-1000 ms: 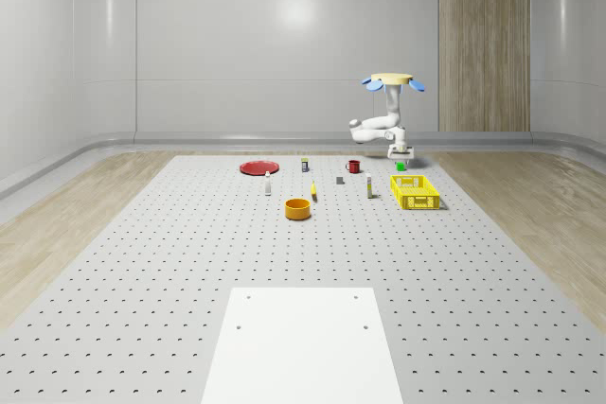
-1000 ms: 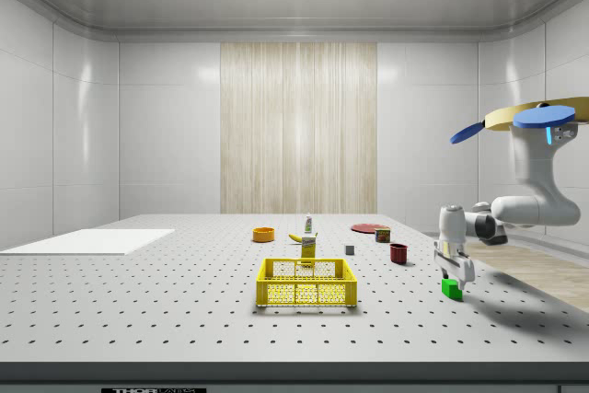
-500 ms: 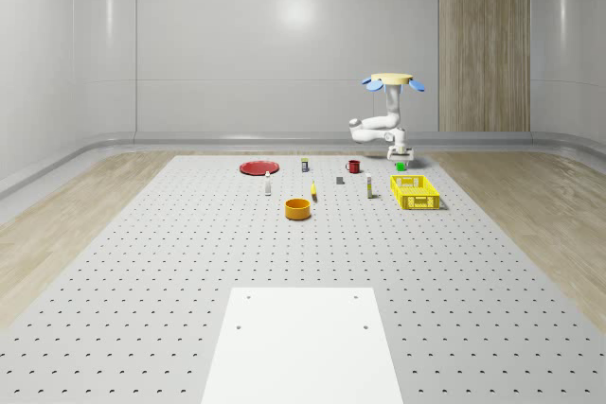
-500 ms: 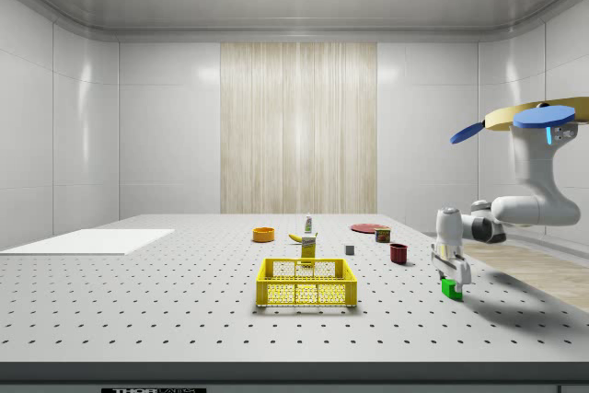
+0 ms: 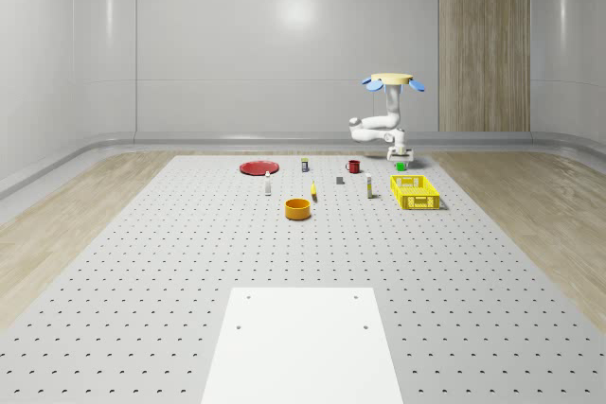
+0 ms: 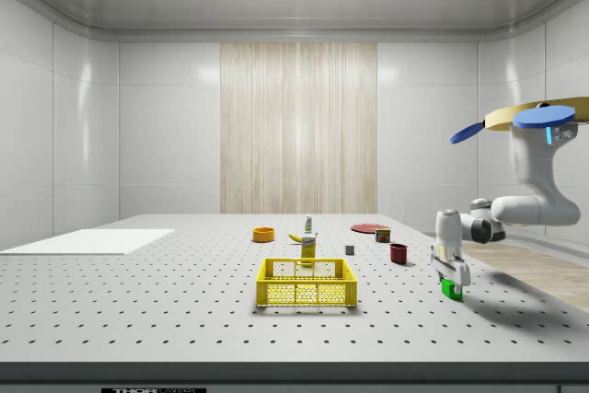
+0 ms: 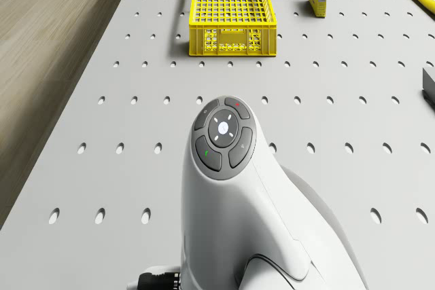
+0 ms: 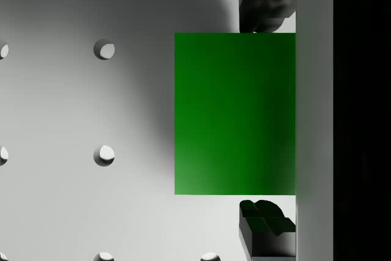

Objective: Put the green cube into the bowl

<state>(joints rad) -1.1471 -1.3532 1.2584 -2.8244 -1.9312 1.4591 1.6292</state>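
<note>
The green cube (image 8: 235, 114) sits between my gripper's (image 8: 266, 114) two fingers, which stand at its opposite sides with a gap still showing, so the gripper is not yet shut on it. In the side view the gripper (image 6: 450, 275) points down at the right, with the cube (image 6: 451, 288) on the table surface. The drone (image 5: 391, 82) hovers over the table's far right part, with its arm reaching down to the cube (image 5: 401, 166). An orange bowl (image 5: 298, 208) stands well to the whole-scene view's left of the cube and nearer the camera; it is also in the side view (image 6: 263, 234).
A yellow basket (image 5: 415, 191) stands between cube and camera, close to the gripper. A red mug (image 5: 353, 166), red plate (image 5: 258, 167), banana (image 5: 313, 192), small cartons and a grey block (image 5: 340, 180) lie between cube and bowl. A white sheet (image 5: 303, 342) covers the near table.
The gripper, with the cube between its fingers, has shifted slightly toward the side view's left and a touch downward. The drone has held its place.
</note>
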